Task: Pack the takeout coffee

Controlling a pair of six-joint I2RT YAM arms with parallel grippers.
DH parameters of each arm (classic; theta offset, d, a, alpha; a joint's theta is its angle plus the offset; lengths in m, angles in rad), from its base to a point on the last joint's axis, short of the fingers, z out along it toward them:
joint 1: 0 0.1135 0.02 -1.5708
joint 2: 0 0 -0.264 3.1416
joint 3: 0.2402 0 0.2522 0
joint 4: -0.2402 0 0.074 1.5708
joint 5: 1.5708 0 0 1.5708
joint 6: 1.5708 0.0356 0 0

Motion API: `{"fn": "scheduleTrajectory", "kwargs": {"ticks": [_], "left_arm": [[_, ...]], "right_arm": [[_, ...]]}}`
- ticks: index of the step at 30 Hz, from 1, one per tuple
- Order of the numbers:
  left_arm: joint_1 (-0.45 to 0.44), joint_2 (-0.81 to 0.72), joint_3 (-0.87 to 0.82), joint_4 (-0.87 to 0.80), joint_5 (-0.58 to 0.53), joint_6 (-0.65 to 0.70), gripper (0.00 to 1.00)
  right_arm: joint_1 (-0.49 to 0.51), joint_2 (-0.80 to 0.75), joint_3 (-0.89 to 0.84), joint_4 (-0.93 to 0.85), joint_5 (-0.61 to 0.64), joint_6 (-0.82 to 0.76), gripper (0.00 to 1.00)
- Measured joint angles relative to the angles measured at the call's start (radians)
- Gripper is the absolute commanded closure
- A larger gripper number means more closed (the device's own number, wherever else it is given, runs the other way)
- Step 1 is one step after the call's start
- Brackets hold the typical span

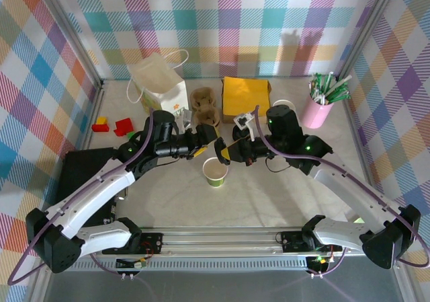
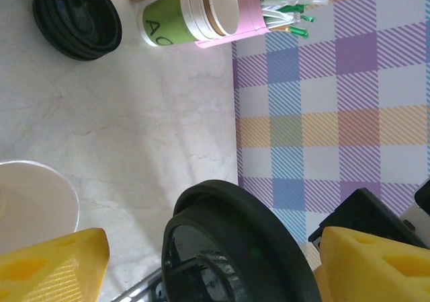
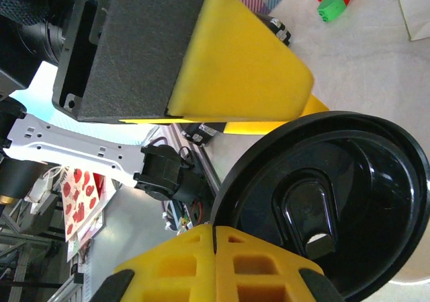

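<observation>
Counter: the pale, marble-patterned counter (image 1: 269, 208) carries everything, with the two arms meeting over its middle.
Bag: a white paper bag with loop handles (image 1: 158, 80) stands upright at the back left. I take it to be where the drink ends up.
Takeout coffee: the small paper cup with a cream upper part and green lower band (image 1: 216, 173) stands upright mid-counter, just in front of both grippers. Its mouth is open and it has no lid.
Lid: the round black plastic lid (image 3: 336, 201) is held off the counter, close behind the cup and not on it.
Right gripper: the right gripper (image 3: 215, 261) has its yellow fingers clamped together on the lid's rim.
Left gripper: the left gripper (image 2: 215, 261) has its fingers spread wide, one on each side of the lid. I cannot tell whether either touches it.
Step in hand: capping, by my reading. The lid looks set to pass between the grippers or be steadied before going onto the cup, and bagging is not yet begun.
Next move: the lid needs levelling, centring over the cup's rim and an even press. A skewed push could tip the light cup.
Writing: the stack of green-banded spare cups (image 2: 168, 19) shows the letters "A" and "C", with the rest hidden. The bag's small coloured print is too small to read.
</observation>
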Motion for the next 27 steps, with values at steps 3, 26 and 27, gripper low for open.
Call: {"fn": "scheduleTrajectory", "kwargs": {"ticks": [3, 26, 27], "left_arm": [[-0.004, 0.014, 0.008, -0.011, 0.005, -0.014, 0.19], [-0.040, 0.090, 0.017, -0.004, 0.037, -0.058, 0.74], [-0.040, 0.090, 0.017, -0.003, 0.037, -0.060, 0.77]], "right_arm": [[0.000, 0.003, -0.006, 0.001, 0.000, -0.001, 1.00], [0.008, 0.046, -0.015, 0.000, -0.006, -0.032, 1.00], [0.008, 0.046, -0.015, -0.001, -0.006, -0.035, 1.00]]}}
